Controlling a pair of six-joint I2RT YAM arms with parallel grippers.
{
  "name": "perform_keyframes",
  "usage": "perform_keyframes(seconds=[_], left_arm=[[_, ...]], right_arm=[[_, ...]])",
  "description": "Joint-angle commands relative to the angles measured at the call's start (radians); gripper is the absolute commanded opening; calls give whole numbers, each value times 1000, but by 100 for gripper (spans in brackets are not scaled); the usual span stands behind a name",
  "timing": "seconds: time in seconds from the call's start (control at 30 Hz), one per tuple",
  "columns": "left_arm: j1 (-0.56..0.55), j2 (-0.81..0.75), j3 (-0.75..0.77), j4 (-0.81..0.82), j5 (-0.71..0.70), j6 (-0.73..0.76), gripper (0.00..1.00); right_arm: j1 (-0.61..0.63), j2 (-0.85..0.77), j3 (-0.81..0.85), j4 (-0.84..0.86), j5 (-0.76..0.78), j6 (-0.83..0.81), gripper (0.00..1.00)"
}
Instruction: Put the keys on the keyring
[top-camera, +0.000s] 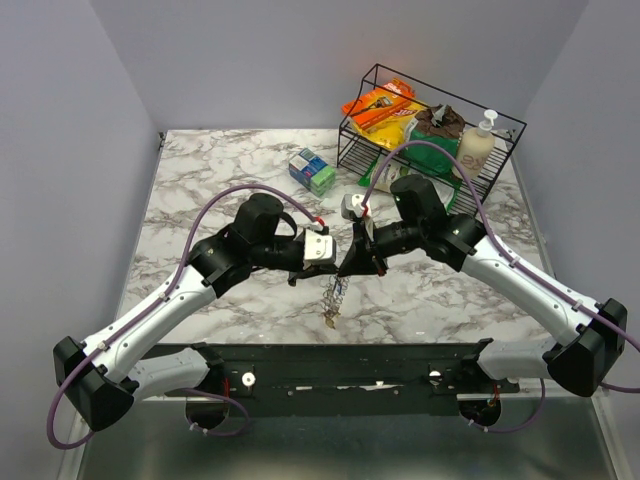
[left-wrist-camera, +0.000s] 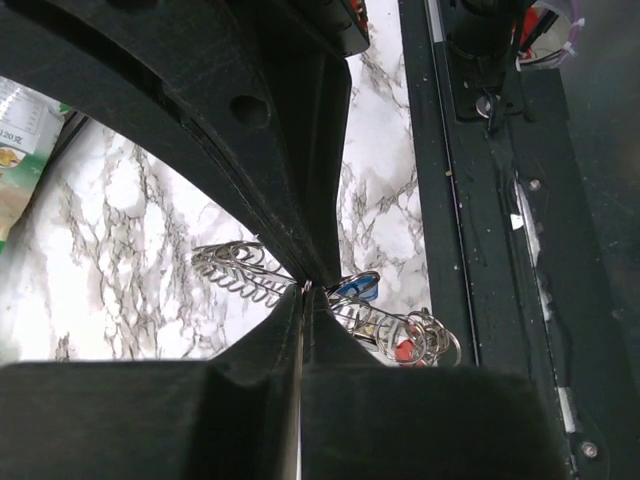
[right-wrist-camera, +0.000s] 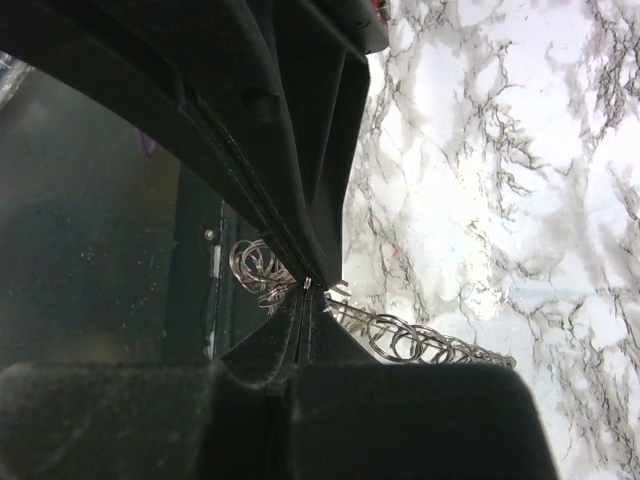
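Note:
The keyring (top-camera: 336, 292), a coiled silvery wire loop, hangs above the marble table (top-camera: 220, 180) between my two grippers. My left gripper (top-camera: 322, 268) is shut on its wire; in the left wrist view the jaws (left-wrist-camera: 303, 288) pinch the coil (left-wrist-camera: 236, 270). A blue-headed key (left-wrist-camera: 358, 288), a red-headed key (left-wrist-camera: 405, 349) and several small split rings (left-wrist-camera: 435, 338) hang on the loop past the jaws. My right gripper (top-camera: 350, 266) is also shut on the keyring (right-wrist-camera: 420, 340), with bunched rings (right-wrist-camera: 255, 268) on the other side of its jaws. Black and yellow keys are not clearly visible.
A black wire rack (top-camera: 500, 125) with snack packets and a soap bottle (top-camera: 478, 145) stands at the back right. A blue-green small box (top-camera: 312, 170) lies left of it. The black base rail (top-camera: 340, 365) runs along the near edge.

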Motion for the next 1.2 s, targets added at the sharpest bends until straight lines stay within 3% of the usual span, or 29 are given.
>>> perform_keyframes(seconds=[0.0,0.27,0.63,0.73,0.83,0.97,1.17], left_arm=[[-10,13,26,26,35,5,0],[-14,-21,-22,115,-16,-50,0],[-14,-194,-269,537,-114,-256,0],[-14,-213,-310,635,-114,-305,0],[-14,-227,-355,748,-97,-354,0],[-14,-242,-405,937,-76,-426,0],[-14,-245,-458,1093,-51,-498,0]], right_arm=[[7,-15,-4,30,-30,-2,1],[7,-54,-28,74,35,23,5],[7,-204,-139,249,141,78,54],[7,-248,-173,293,190,101,60],[7,-276,-194,321,241,125,65],[6,-294,-206,324,293,136,65],[7,-360,-246,367,367,155,65]])
